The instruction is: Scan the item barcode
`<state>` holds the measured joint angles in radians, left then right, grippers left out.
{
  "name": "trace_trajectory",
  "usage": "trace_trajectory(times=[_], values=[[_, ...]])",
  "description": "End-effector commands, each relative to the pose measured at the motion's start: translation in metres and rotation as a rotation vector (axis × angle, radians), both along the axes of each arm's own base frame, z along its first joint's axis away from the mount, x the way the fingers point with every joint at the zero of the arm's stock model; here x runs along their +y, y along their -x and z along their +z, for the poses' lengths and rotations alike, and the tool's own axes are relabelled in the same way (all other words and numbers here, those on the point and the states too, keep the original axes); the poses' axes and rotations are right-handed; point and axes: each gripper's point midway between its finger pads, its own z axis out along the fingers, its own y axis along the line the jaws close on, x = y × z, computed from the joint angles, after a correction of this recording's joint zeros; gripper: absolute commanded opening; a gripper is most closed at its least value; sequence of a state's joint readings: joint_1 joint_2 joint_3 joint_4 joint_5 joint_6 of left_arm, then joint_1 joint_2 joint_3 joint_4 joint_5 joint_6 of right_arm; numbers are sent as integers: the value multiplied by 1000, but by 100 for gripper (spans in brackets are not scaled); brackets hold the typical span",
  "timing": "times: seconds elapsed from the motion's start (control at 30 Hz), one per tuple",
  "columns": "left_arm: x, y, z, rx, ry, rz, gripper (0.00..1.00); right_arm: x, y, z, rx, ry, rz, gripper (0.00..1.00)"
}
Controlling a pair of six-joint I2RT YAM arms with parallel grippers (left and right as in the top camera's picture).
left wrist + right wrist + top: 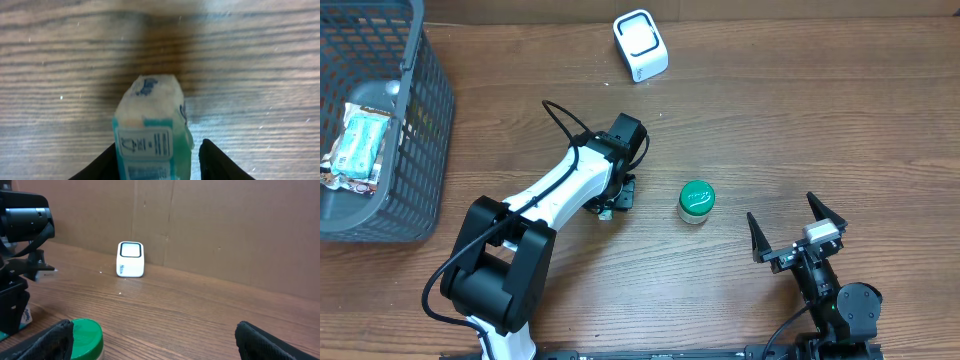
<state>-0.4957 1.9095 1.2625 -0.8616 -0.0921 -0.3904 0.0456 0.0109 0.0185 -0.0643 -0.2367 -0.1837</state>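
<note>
Grey mesh basket at far left of wooden table, with pale packet lying inside. Small green-lidded jar upright near centre, well apart from basket. Brown cardboard wall along far edge.

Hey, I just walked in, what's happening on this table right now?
The left tool is down at the wooden table with its fingers either side of a teal and white packet; whether it is gripped yet is unclear. The white scanner sits at the far edge, and the packet is not at it yet. The right tool hangs open and empty near a green-lidded jar.
</note>
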Motion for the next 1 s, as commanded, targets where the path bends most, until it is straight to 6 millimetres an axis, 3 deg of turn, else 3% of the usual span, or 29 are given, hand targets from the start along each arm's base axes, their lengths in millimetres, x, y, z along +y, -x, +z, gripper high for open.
trace_trajectory(times=[0.0,0.1,0.23,0.63,0.97], values=[[-3,-2,4,-28,24,16,42,0,0,-2,0,-6,0,100],[-3,-2,-1,-36,33,42,30,0,0,-2,0,-6,0,100],[-9,2,-2,-18,65,60,22,0,0,-2,0,-6,0,100],[-47,-13,25,-74,158,62,24,0,0,-2,0,-6,0,100],[-69,3,26,-120,95,73,26,0,0,-2,0,-6,0,100]])
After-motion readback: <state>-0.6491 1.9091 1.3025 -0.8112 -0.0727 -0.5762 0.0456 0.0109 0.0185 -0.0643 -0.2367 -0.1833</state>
